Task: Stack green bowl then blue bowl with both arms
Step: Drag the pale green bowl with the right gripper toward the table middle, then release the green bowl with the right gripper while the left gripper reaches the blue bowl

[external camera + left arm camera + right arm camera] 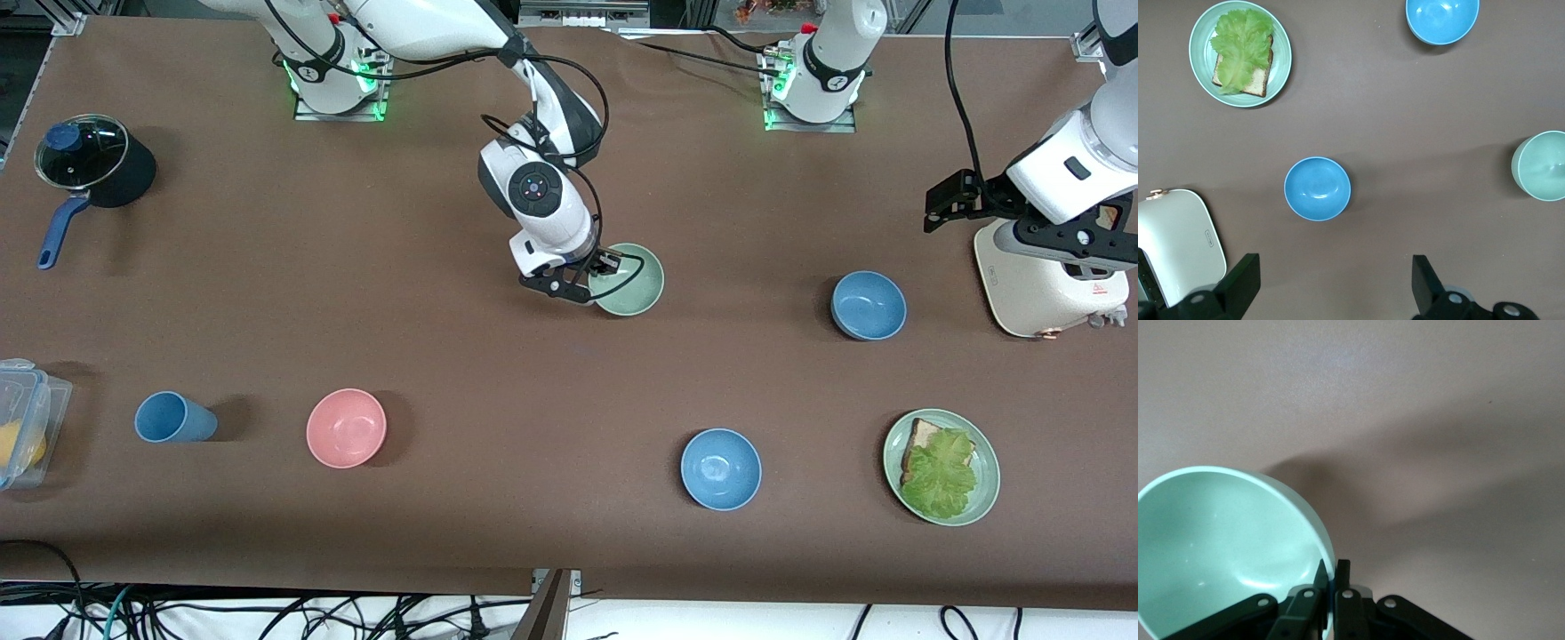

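The right gripper (597,269) is down at the green bowl (633,281) near the middle of the desk (462,356), its two fingers pressed together on the bowl's rim, one inside and one outside the wall; the right wrist view shows the rim (1327,550) caught between the black fingertips (1342,572). The bowl appears slightly tipped in that view, though whether it has left the desk cannot be told. The left gripper (1331,280) hangs in the air over the left arm's end of the desk, above a white toaster (1036,284), with its fingers spread wide and nothing between them. The blue bowl (868,305) sits upright on the desk beside the toaster, toward the left arm's end from the green bowl and well apart from it. A brighter blue bowl (721,468) lies nearer the front camera, beside a green plate (985,498) carrying bread and lettuce.
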